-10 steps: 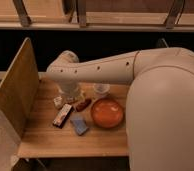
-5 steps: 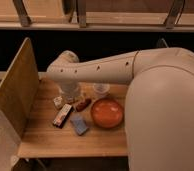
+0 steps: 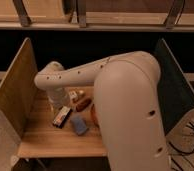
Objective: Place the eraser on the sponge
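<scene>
The eraser (image 3: 61,116), a dark flat bar with pale and red-orange stripes, lies on the wooden table (image 3: 45,137) left of centre. The sponge (image 3: 79,125), a small light-blue block, sits just to its right and a little nearer the front edge, apart from it. My gripper (image 3: 57,101) hangs from the end of the pale arm, just behind and slightly above the eraser. Nothing shows in its grasp.
A reddish-brown sausage-shaped thing (image 3: 82,104) and a small white cube (image 3: 73,94) lie behind the sponge. The orange plate (image 3: 93,114) shows only as a sliver beside the big arm segment (image 3: 130,110). A wooden side panel (image 3: 12,95) stands at left and a dark one (image 3: 172,85) at right.
The arm has swung left and slightly down, so its bulk now covers most of the orange plate. The gripper has shifted left above the eraser. Eraser and sponge have not moved.
</scene>
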